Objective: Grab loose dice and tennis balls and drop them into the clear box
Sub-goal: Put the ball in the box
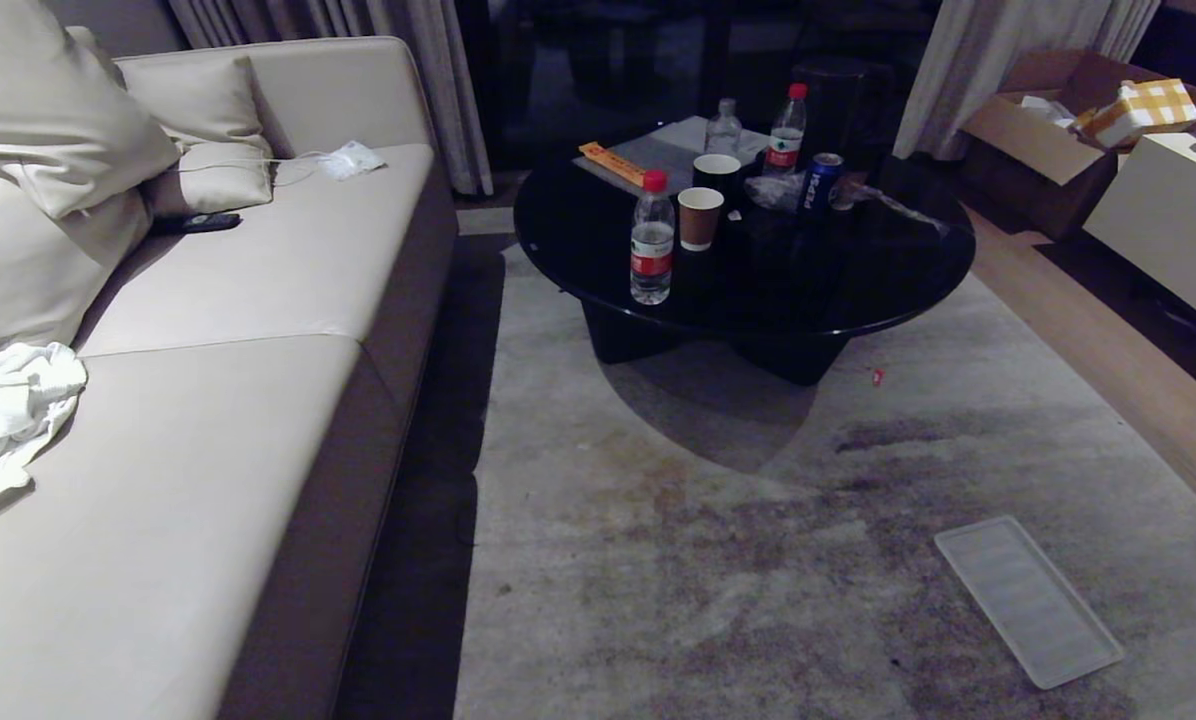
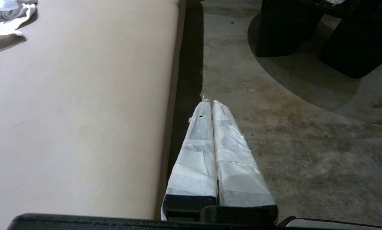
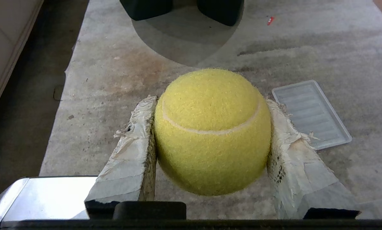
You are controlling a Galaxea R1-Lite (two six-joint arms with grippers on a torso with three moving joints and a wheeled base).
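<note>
Carrying looks the step in hand: right gripper fingers grasp 1 tennis ball, left gripper fingers clenched empty; next, reaching the clear box.

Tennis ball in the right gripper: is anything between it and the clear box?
No: the box shows in plain view. The right gripper holds the tennis ball above bare carpet; the ribbed clear box lies off to one side.

Yellow-green tennis ball w/ white seam; beige sofa; black table.
</note>
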